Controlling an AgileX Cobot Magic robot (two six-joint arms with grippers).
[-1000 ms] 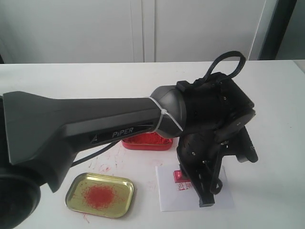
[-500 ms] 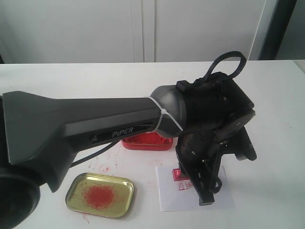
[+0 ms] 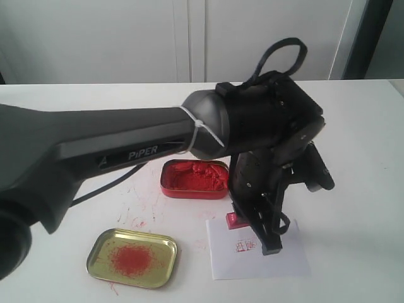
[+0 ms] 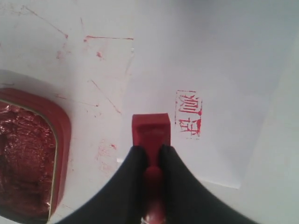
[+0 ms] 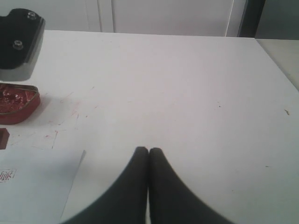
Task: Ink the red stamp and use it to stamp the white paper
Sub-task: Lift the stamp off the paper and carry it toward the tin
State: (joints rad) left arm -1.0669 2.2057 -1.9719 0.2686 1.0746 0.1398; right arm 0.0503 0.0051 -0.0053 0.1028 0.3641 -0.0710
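Left jaws pinching red stamp (image 4: 150, 133) by knob, base protruding beyond tips, at white paper (image 4: 219, 65) edge beside imprint (image 4: 188, 113). Right jaws pressed together, empty.

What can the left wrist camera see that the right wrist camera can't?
Only the left wrist view shows the left fingers clamped on the red stamp. Only the right wrist view shows the right fingers shut on nothing and the cupboard doors beyond the table. Both show the stamp, the white paper with its red imprint, and the red ink tin.
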